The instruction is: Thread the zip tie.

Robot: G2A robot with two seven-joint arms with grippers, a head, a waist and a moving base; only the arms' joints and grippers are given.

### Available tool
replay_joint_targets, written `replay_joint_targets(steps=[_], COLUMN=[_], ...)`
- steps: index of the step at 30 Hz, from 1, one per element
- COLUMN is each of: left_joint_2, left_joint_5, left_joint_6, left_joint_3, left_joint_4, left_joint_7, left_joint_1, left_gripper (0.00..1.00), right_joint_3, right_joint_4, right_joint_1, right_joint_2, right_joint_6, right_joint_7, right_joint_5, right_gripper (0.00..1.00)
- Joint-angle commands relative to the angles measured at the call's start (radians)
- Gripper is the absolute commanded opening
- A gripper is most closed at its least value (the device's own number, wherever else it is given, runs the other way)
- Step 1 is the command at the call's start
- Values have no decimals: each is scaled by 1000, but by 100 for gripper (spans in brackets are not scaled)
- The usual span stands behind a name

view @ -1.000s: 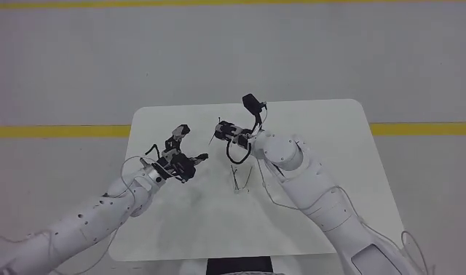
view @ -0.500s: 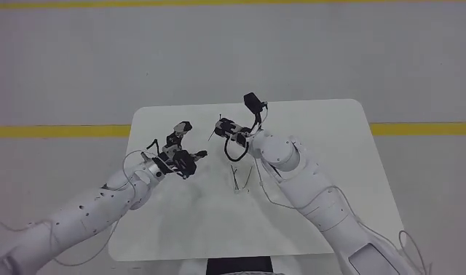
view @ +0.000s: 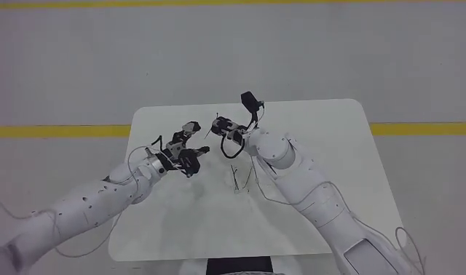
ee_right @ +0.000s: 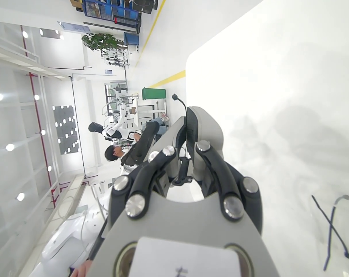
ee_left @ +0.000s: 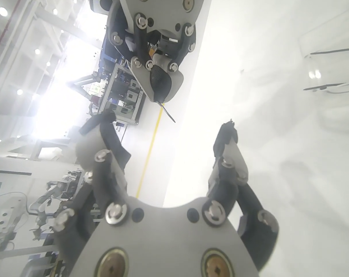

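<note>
My right gripper (view: 218, 125) is shut on a black zip tie (ee_right: 182, 106), held above the table's (view: 320, 129) back middle. The tie's thin tip (ee_left: 168, 113) sticks out past the shut fingers (ee_left: 160, 83). My left gripper (view: 191, 139) hangs just beside it with its fingers spread and nothing between them. In the left wrist view, my left gripper (ee_left: 165, 129) is open and faces the tie's tip, a short gap away. The tie's strap runs back between the right fingers (ee_right: 202, 128) toward the palm.
Two or three spare black zip ties (view: 241, 178) lie crossed on the white table in front of the right gripper; they also appear as zip ties (ee_right: 333, 226) and zip ties (ee_left: 328, 51). The table's left edge (view: 132, 140) is near the left arm.
My left gripper has moved back and to the right, closer to the right gripper and the tie's tip. The right gripper has shifted slightly left, still holding the tie.
</note>
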Motion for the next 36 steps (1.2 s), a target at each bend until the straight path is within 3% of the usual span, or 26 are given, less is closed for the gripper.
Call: replay_joint_targets(steps=[1,10,16,18,21,30,36], left_joint_2=[-2,-11,-18,-20,-24,-38,-45], left_joint_5=[0,0,0,0,0,0,0], left_joint_6=[0,0,0,0,0,0,0], left_joint_3=[3,-37,-37,-35,-34,-30,-36], left_joint_4=[3,15,32,35,40,57,67], left_joint_7=[2,53,68,74,78,80,86], left_joint_1=[-5,2,-2,-4,-6,-12,-10], left_gripper=[47,38,31,22,18,21,15], right_joint_3=[1,7,14,15,18,25,27], right_joint_4=[3,18,27,29,32,37,43], right_joint_1=[3,13,18,19,20,24,28], right_joint_2=[-2,-10,-15,-16,-18,-23,-26], right_joint_6=[0,0,0,0,0,0,0], right_joint_7=[1,1,6,8,10,23,34], right_joint_5=[-2,-3,1,2,2,2,0], right_gripper=[0,0,0,0,0,0,0])
